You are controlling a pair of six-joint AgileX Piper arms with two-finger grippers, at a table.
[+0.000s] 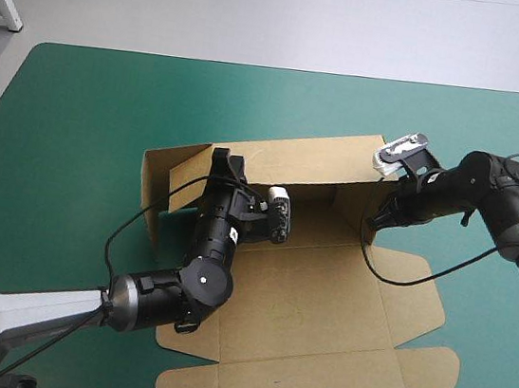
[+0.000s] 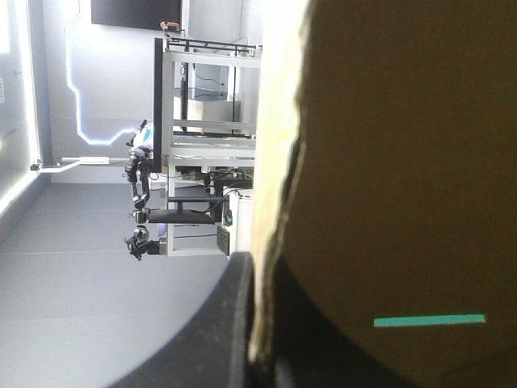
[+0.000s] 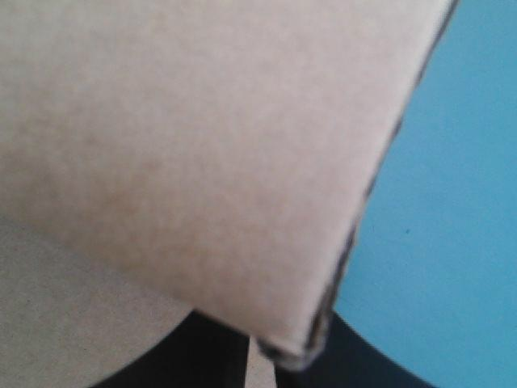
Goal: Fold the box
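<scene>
Box (image 1: 322, 298) wall edge in right claw (image 1: 379, 215)

High: from above and behind, facing down over table (image 1: 64, 149). Wrists: pressed close against box (image 1: 321, 307) walls.

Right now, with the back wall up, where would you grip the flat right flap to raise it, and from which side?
Probably its outer free edge, coming in from the right side of the table. The flap lies flat, hinged along the base, so only that edge can lift. The right gripper is nearest, but it is shut on the upright right side flap.
</scene>
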